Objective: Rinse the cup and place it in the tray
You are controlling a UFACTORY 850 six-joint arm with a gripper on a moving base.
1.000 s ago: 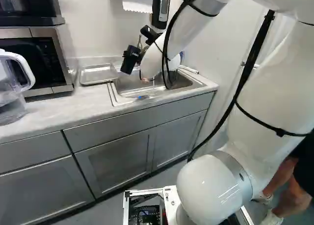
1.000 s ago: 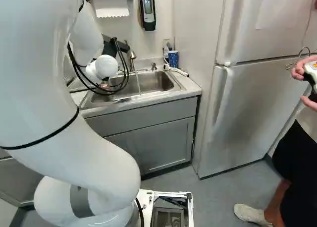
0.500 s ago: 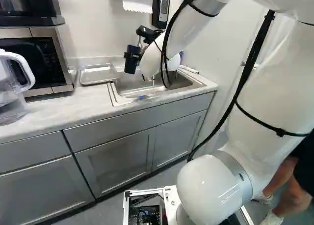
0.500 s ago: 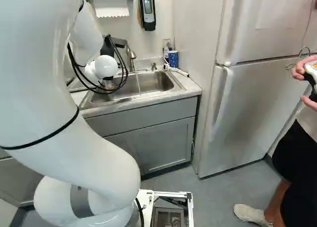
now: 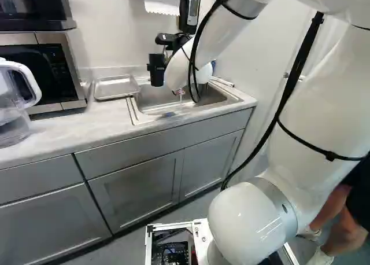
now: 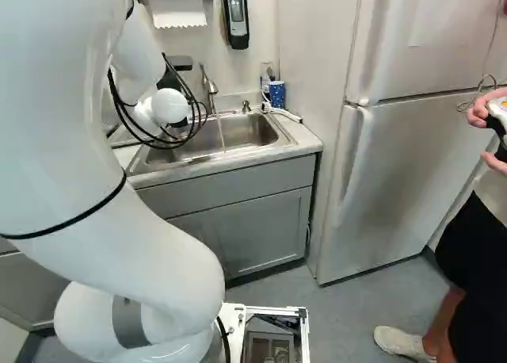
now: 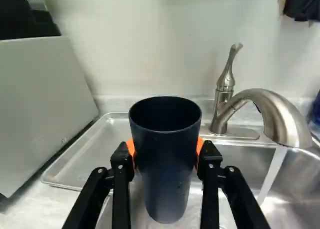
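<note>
In the left base view my gripper (image 5: 164, 61) hangs over the left part of the sink (image 5: 155, 100), partly hidden behind the dark navy cup (image 5: 156, 73). The wrist view shows both orange pads pressed to the sides of the cup (image 7: 167, 169), so the gripper (image 7: 166, 151) is shut on it. The cup stands upright, mouth up and empty as far as its inside shows. Beside the sink lies the metal tray (image 5: 115, 88), bare; in the wrist view the tray (image 7: 95, 156) is partly behind the cup.
Water (image 7: 273, 173) runs from the faucet (image 7: 287, 120), to one side of the cup. A microwave (image 5: 43, 71) and a clear pitcher (image 5: 14, 123) stand on the counter left of the tray. A blue patterned cup (image 6: 276, 94) stands behind the sink's far corner, near the fridge (image 6: 412, 165).
The navy cup, gripped throughout, has turned with the wrist from a tilt to upright. The black wrist camera mount has swung level with it. The base has stayed put.
</note>
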